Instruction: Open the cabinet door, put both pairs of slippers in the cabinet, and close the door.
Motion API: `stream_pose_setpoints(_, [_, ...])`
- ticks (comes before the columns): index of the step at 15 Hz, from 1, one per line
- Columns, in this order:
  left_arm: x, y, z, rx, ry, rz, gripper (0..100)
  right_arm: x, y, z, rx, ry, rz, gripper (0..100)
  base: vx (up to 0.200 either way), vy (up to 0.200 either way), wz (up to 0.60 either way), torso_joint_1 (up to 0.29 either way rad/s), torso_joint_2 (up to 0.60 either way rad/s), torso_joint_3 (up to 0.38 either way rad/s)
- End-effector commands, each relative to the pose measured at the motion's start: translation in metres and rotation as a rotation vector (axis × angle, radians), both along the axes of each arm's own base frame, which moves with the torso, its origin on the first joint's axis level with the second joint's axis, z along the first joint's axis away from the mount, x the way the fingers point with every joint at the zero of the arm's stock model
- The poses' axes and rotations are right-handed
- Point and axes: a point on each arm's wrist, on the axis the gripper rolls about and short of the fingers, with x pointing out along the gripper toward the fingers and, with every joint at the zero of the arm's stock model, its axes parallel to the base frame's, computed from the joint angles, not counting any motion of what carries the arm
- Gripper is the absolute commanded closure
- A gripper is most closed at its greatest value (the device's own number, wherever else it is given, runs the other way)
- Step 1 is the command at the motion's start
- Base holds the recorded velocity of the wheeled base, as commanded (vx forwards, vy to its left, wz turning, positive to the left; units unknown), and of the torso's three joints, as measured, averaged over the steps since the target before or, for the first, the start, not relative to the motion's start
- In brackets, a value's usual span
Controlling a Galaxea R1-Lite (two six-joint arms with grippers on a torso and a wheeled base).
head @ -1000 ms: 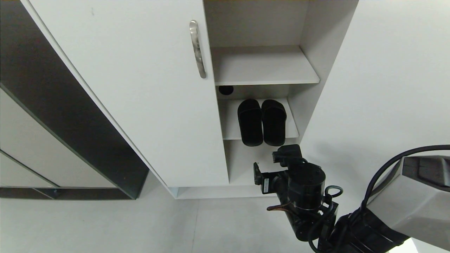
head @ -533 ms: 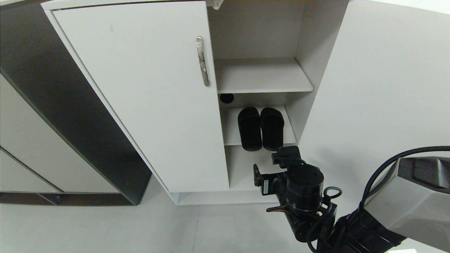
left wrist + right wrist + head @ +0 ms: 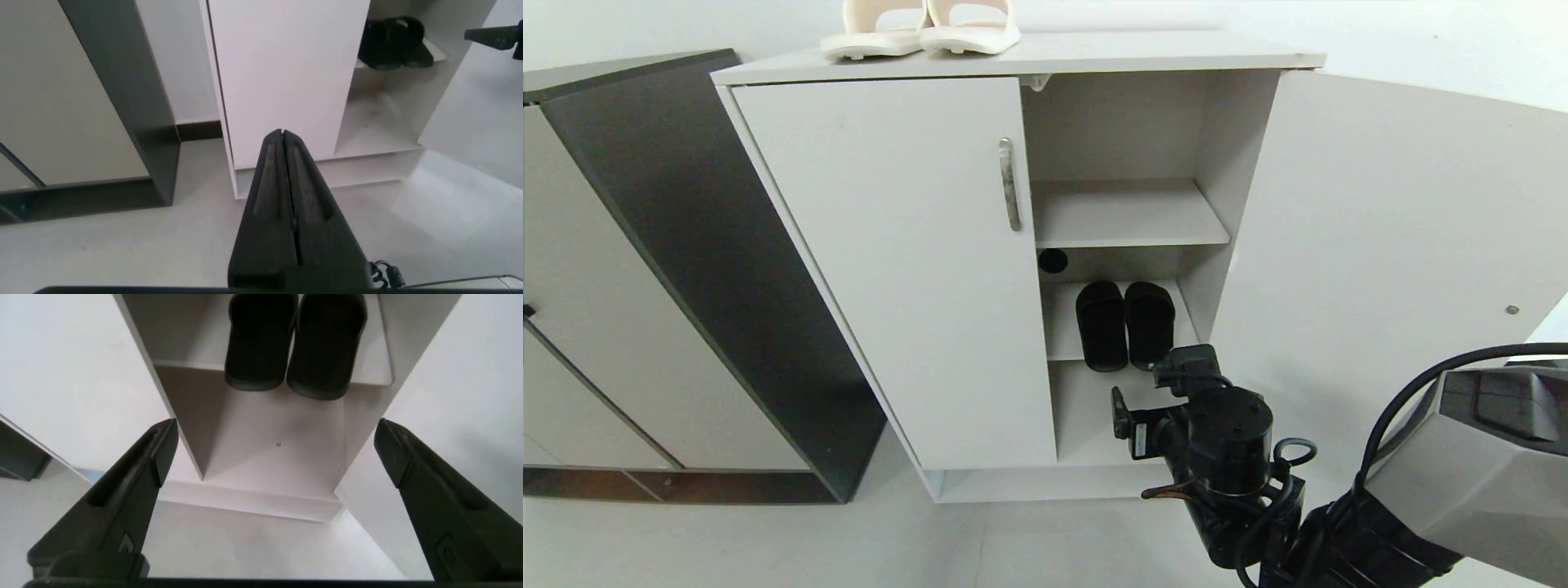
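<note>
The left gripper hangs low over the pale floor, in front of the cabinet. Its two fingers are pressed flat together with no gap and hold nothing. The right gripper is in front of the open half of the cabinet and faces the bottom compartment. Its fingers are spread wide with nothing between them, and it touches neither the shelves nor the footwear.

The right door is swung fully out beside the right arm. The left door is shut, with its metal handle upright along the inner edge. A dark unit stands apart from the cabinet on the left.

The black slippers lie side by side on the middle shelf, just above the bottom compartment. They sit close together towards the right wall, and their near ends stick out a little past the shelf's front edge. A round hole shows in the back panel above that shelf. The upper shelf is higher up.

The cream slippers lie farthest off on top of the cabinet, outside it. They sit next to each other above the shut door, partly cut off by the head view's upper edge
</note>
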Motion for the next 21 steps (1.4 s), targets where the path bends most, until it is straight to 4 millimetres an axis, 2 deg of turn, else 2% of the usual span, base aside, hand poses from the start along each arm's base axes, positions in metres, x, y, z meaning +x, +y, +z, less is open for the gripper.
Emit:
stream_pose_setpoints(1, [0.000, 0.000, 0.000, 0.000, 0.001, 0.000, 100, 0.000, 0.000, -0.002, -0.005, 0.004, 0.000, 0, 0.000, 0.000, 0.00, 0.002, 0.00, 0.203])
stream_pose_setpoints(10, [0.000, 0.000, 0.000, -0.001, 0.001, 0.000, 100, -0.003, -0.003, -0.013, -0.022, -0.002, 0.041, 0, 0.000, 0.000, 0.00, 0.003, 0.00, 0.191])
stream_pose_setpoints(17, [0.000, 0.000, 0.000, -0.004, 0.002, 0.002, 100, -0.004, -0.003, -0.015, -0.028, 0.003, 0.041, 0, 0.000, 0.000, 0.00, 0.001, 0.00, 0.009])
stream_pose_setpoints(21, [0.000, 0.000, 0.000, -0.003, 0.002, 0.000, 100, -0.005, -0.005, -0.018, -0.034, 0.011, 0.043, 0, 0.000, 0.200, 0.00, 0.000, 0.00, 0.004])
